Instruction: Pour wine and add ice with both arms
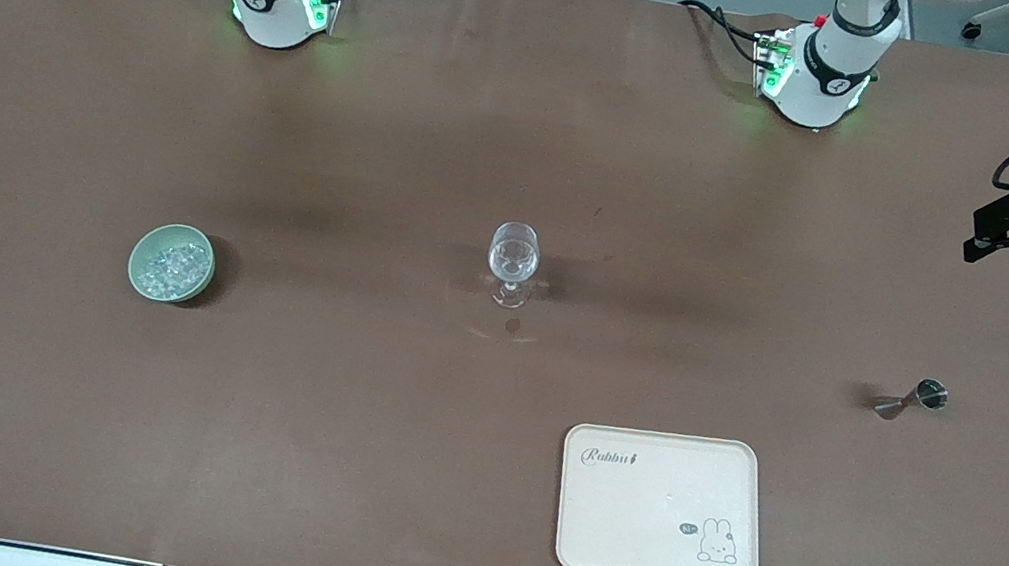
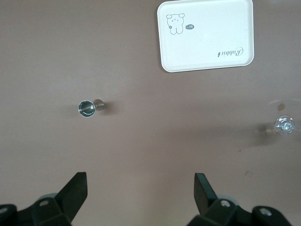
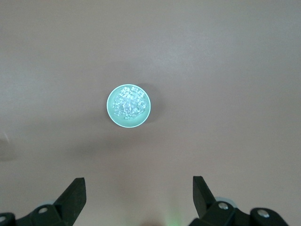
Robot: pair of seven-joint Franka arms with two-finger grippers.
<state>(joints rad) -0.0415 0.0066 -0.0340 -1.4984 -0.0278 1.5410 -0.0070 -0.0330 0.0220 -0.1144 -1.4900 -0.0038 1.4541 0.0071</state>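
The left gripper (image 2: pixel 140 188) is hanging high over the worktop (image 1: pixel 383 153) at the left arm's end, its jaws spread wide and holding nothing. Below it, a small metal measuring cup (image 2: pixel 87 108) is standing on the brown surface, with a cream tray (image 2: pixel 207 35) bearing a rabbit drawing lying nearer the front camera and more toward the middle of the worktop.

The right gripper (image 3: pixel 139 188) is hovering over the right arm's end, its jaws likewise spread and empty. Under it, a pale green bowl (image 3: pixel 113 115) is holding the ice (image 3: pixel 129 103), a heap of small clear chunks.

A stemmed wine glass (image 1: pixel 513 262) is standing upright at the middle of the worktop, between the bowl and the measuring cup and well apart from both. The tray is lying nearer the front camera than the glass. Both arms are waiting, well clear of everything.
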